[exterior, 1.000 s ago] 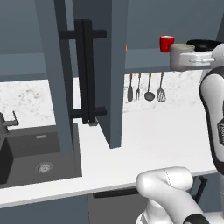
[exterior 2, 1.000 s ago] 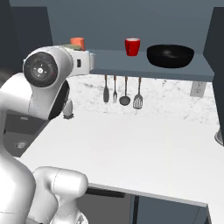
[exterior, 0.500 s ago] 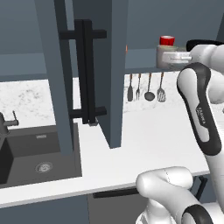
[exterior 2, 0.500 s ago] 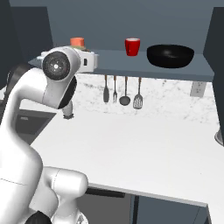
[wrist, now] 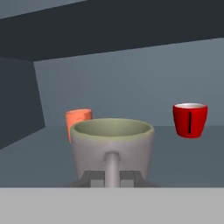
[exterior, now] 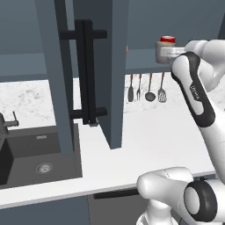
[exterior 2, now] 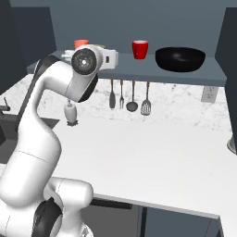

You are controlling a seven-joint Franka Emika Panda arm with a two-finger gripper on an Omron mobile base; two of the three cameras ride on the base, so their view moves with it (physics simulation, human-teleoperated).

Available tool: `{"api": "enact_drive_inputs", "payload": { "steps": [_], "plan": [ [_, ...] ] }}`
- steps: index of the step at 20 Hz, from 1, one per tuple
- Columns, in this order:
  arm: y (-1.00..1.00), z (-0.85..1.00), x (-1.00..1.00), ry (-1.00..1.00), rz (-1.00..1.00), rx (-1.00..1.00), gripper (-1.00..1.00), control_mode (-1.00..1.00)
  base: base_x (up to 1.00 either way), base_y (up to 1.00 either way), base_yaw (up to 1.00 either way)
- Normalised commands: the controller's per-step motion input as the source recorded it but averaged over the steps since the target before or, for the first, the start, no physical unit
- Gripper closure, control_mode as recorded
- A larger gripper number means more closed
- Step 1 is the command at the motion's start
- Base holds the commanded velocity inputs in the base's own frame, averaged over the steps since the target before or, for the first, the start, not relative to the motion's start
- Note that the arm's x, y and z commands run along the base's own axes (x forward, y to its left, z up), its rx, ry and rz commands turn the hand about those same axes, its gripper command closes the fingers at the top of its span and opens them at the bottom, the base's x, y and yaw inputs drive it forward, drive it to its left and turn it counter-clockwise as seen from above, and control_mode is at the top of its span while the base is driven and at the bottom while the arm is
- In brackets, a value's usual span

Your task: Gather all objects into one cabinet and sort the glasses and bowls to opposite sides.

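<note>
Left base view: sink (exterior: 30, 154) at 8 o'clock, open cabinet door (exterior: 112, 66) with black bar handles (exterior: 85, 74) centre-left, utensils (exterior: 147, 90) hanging just right of centre under the shelf (exterior: 140, 59), red cup (exterior: 168, 41) on the shelf at 1 o'clock with the greyish-tan cup (exterior: 163, 52) in front of it at the arm's hand end. Right base view: soap bottle (exterior 2: 71, 112) on the counter (exterior 2: 152, 157) at 9 o'clock; orange cup (exterior 2: 81, 44) at 11 o'clock on the shelf, partly behind the arm; red cup (exterior 2: 140, 49) near 12 o'clock; black bowl (exterior 2: 180, 59) at 1 o'clock on the shelf's right part, well apart from the orange cup, near the red one. Hand view: orange cup (wrist: 78, 122) at 9 o'clock, just behind and left of the greyish-tan cup (wrist: 112, 148); that cup is dead centre, upright, handle facing the camera, right at the gripper (wrist: 111, 178); red cup (wrist: 190, 120) at 3 o'clock, apart, upright on the shelf floor. Fingers: tips sit low at 6 o'clock on either side of the grey cup's handle; they clamp it.
</note>
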Motion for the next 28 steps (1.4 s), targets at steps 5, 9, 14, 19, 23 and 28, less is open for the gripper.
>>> {"api": "enact_drive_inputs", "payload": {
  "steps": [5, 9, 14, 19, 23, 28],
  "plan": [
    [0.04, 0.0, 0.32, 0.0, -0.04, -0.06, 1.0, -1.0, 0.0, 0.0, 0.0],
    [0.01, -0.09, 0.56, 0.0, -0.16, -0.09, 1.0, -1.0, 0.0, 0.0, 0.0],
    [0.13, -0.28, 0.63, -0.01, -0.18, -0.06, 1.0, -1.0, 0.0, 0.0, 0.0],
    [0.34, -0.27, 0.84, 0.0, -0.06, 0.01, 1.0, -1.0, 0.0, 0.0, 0.0],
    [0.19, -0.17, 1.0, 0.0, 0.0, 0.06, 1.0, -1.0, 0.0, 0.0, 0.0],
    [-0.04, -0.1, 1.0, 0.0, 0.0, 0.01, 1.0, -1.0, 0.0, 0.0, 0.0]
  ]
}}
